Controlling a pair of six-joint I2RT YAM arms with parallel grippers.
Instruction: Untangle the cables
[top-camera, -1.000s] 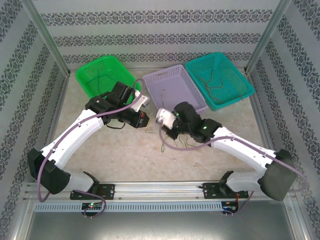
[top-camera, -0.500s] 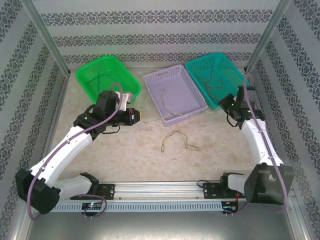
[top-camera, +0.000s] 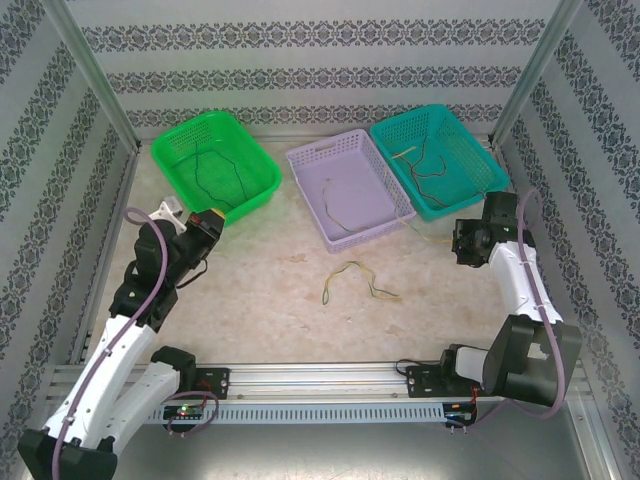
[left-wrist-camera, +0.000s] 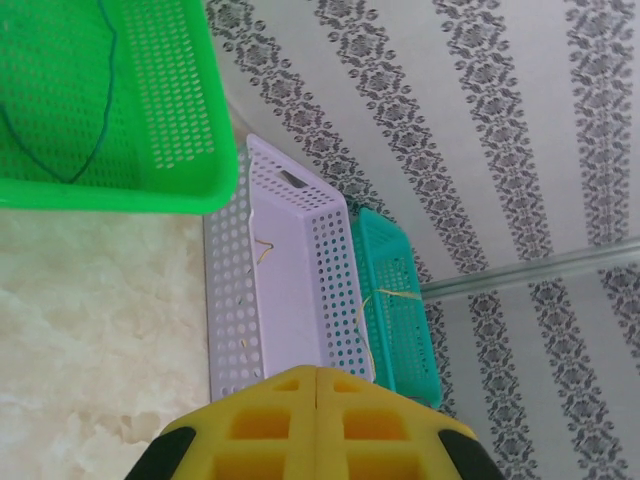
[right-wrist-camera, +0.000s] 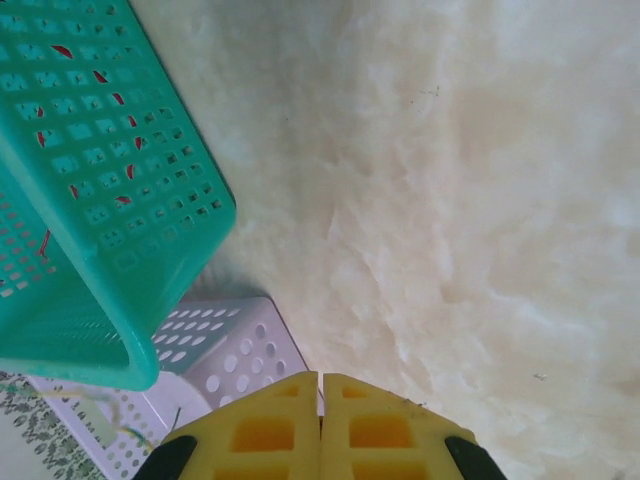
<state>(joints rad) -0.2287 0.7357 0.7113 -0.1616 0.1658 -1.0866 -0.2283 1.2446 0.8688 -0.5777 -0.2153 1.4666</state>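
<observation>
Centrally, cables (top-camera: 352, 266) on open tabletop (top-camera: 260, 300), near purple basket's (top-camera: 306, 195) front edge.

Both arms (top-camera: 112, 348) have white links and black joints; purple cables (top-camera: 160, 265) run alongside; fingers (left-wrist-camera: 268, 428) yellow, with square recesses.

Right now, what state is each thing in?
Left end effector: shut, empty.
Right end effector: shut, holds a yellow cable.
Green basket: upright, holds a green cable.
Lavender basket: upright, holds a yellow cable.
Teal basket: upright, holds several cables.
Loose cables: lying tangled on the table.
</observation>
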